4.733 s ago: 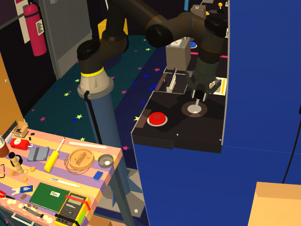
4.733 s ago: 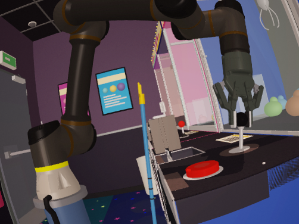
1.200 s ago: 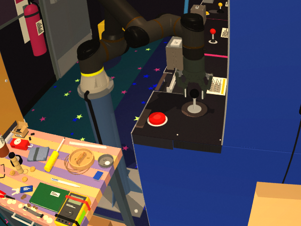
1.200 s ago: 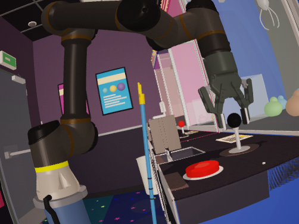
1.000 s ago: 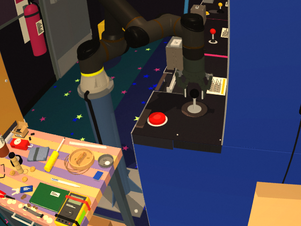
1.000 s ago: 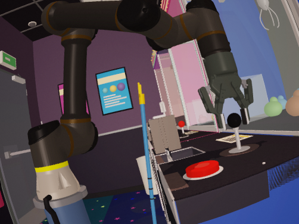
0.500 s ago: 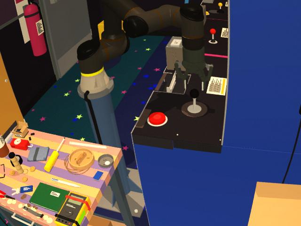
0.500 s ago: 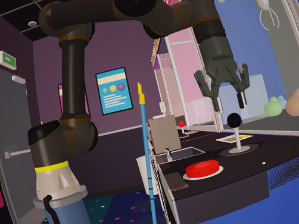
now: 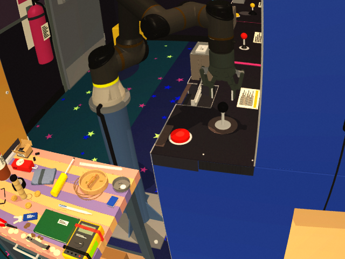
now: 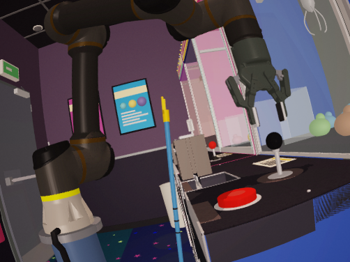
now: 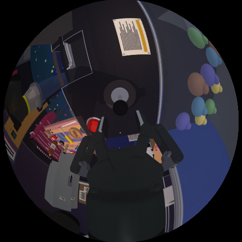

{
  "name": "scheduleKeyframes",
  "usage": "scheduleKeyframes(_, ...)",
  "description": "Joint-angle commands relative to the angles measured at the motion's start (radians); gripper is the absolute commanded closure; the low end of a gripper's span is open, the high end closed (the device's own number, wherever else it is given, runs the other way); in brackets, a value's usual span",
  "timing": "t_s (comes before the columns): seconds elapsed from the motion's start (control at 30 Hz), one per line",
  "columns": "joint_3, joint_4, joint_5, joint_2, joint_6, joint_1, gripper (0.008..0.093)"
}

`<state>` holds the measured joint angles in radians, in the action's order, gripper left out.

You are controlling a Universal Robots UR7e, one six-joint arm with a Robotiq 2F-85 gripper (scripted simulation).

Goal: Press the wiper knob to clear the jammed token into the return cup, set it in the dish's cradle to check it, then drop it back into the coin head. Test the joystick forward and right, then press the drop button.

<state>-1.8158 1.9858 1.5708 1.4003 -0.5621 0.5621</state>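
Note:
The coin head (image 9: 199, 59), a grey box at the far end of the black console, is partly hidden behind my arm. The joystick (image 9: 222, 107) with its black ball (image 10: 274, 140) stands upright on a round base in the middle of the console. My gripper (image 9: 222, 93) hangs above the ball, open and empty (image 10: 266, 116). The red drop button (image 9: 180, 136) sits at the near left of the console (image 10: 237, 197). The wooden dish (image 9: 92, 182) with its cradle rests on the striped side table. A grey cup (image 9: 121, 184) lies beside it.
The blue cabinet wall (image 9: 302, 83) rises right of the console. An open recess (image 9: 201, 95) lies between coin head and joystick. A label card (image 9: 248, 98) lies by the wall. The side table holds a yellow screwdriver (image 9: 61, 182), a green book (image 9: 55, 225) and a meter (image 9: 83, 240).

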Motion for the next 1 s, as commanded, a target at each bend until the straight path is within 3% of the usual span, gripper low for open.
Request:
scheduleKeyframes(0.0, 0.001, 0.0, 0.0, 0.001, 0.0, 0.0, 0.0384)
scheduleKeyframes(0.13, 0.011, -0.016, 0.0, 0.007, 0.0, 0.0, 0.0384)
scheduleKeyframes(0.33, 0.146, -0.201, 0.0, 0.06, 0.0, 0.0, 0.0384)
scheduleKeyframes(0.97, 0.147, -0.205, 0.0, 0.059, 0.012, 0.0, 0.0384)
